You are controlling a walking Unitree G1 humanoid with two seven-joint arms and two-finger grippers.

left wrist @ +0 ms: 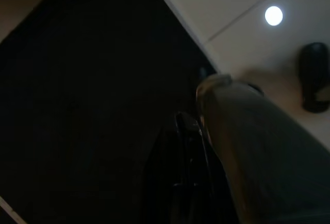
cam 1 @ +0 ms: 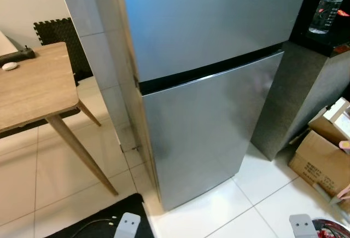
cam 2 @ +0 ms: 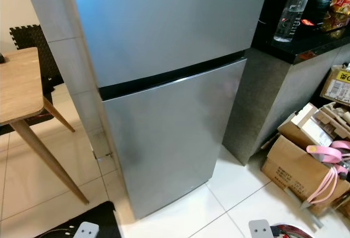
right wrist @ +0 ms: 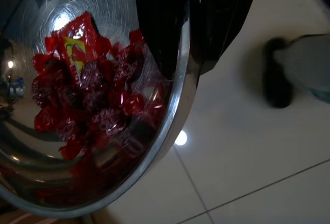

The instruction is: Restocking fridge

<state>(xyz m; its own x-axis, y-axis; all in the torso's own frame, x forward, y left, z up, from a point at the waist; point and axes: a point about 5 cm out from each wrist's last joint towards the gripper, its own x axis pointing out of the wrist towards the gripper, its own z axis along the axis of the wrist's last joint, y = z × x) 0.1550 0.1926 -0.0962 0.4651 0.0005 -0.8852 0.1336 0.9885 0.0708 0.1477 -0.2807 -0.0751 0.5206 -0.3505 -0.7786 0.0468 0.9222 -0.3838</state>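
Before a closed silver fridge [cam 1: 208, 85], right end effector [right wrist: 193, 26] clamping steel bowl [right wrist: 178, 116] of red-wrapped sweets [right wrist: 87, 95], lettering unreadable

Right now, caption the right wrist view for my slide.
Steel bowl of red-wrapped candies held above white tiles.

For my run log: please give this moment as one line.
fridge: both doors closed | right end effector: holds steel bowl of red wrapped candies | left arm: moving | water bottle: on counter
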